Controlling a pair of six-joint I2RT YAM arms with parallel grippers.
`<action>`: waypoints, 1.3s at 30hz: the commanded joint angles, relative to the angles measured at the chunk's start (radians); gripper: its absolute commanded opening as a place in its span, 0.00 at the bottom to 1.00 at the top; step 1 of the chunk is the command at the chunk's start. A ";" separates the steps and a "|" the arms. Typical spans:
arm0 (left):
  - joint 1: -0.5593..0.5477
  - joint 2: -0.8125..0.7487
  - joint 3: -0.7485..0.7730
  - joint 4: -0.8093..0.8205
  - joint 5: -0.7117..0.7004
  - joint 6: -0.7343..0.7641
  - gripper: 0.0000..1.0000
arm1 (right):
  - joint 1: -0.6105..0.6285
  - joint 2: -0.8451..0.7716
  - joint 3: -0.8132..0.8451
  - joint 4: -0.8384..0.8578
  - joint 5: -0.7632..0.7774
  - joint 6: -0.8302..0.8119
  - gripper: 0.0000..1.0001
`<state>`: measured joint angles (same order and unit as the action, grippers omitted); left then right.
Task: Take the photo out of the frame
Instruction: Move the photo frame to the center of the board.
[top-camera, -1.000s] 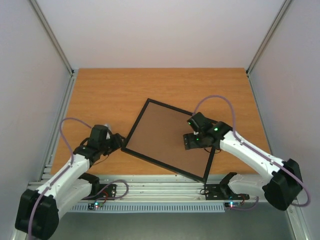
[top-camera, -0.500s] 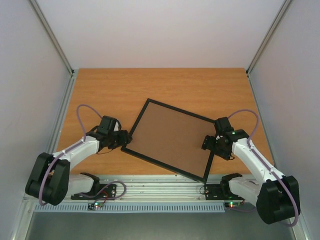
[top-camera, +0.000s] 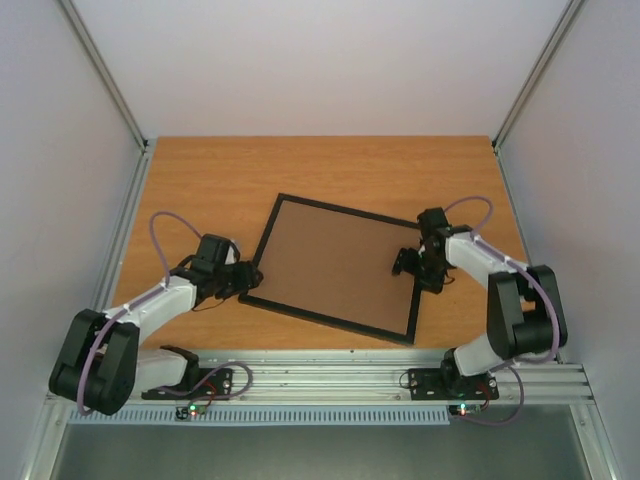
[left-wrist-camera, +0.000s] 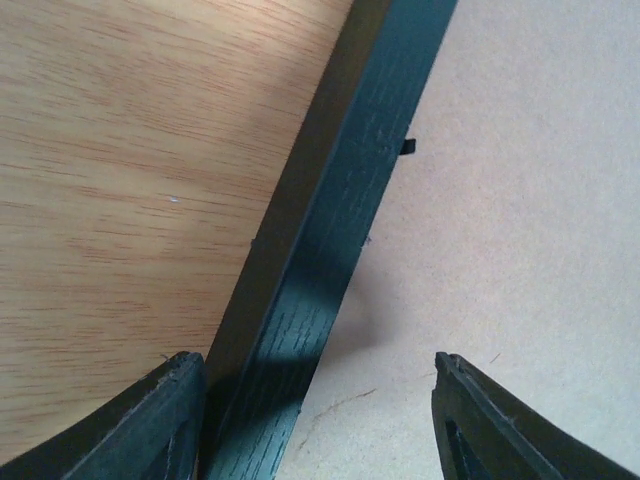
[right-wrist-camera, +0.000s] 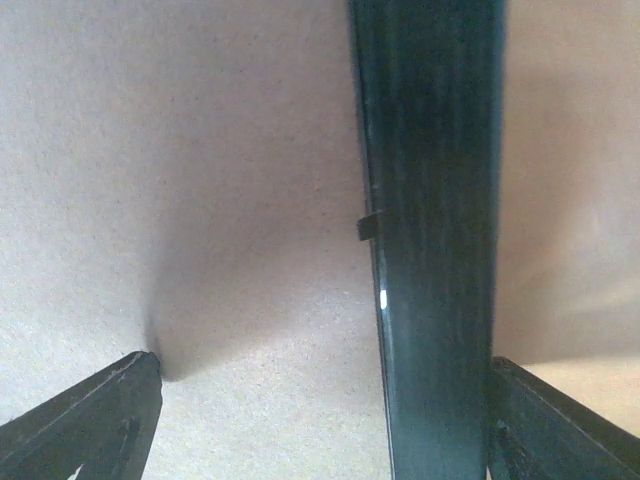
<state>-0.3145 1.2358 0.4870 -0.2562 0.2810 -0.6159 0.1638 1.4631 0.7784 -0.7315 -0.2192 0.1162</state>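
Two arms (top-camera: 160, 298) (top-camera: 478, 258) low over the table (top-camera: 200, 180), left fingers (left-wrist-camera: 140, 420) and right fingers (right-wrist-camera: 90, 420) wide astride opposite frame (top-camera: 340, 270) edges.

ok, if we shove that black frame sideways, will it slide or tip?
Probably slides, not tips: the frame lies flat, back up, on the smooth table. Likely stiff: its rail looks wooden. Backing board might shift; only a small tab shows.

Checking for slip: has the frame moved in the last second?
Yes. The frame turned counter-clockwise; its near right corner drew back from the table's front edge.
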 joint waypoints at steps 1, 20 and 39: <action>-0.014 -0.023 -0.037 0.056 0.090 -0.026 0.63 | 0.014 0.135 0.190 0.137 -0.214 -0.049 0.85; -0.034 -0.129 -0.092 -0.024 0.072 -0.046 0.56 | 0.052 0.189 0.388 0.018 -0.204 -0.220 0.85; -0.038 -0.210 -0.100 -0.182 -0.051 -0.007 0.41 | 0.644 -0.142 0.188 0.162 0.155 -0.360 0.83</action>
<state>-0.3481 1.0260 0.3897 -0.4057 0.2623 -0.6502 0.6979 1.3552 0.9771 -0.6479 -0.1841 -0.1745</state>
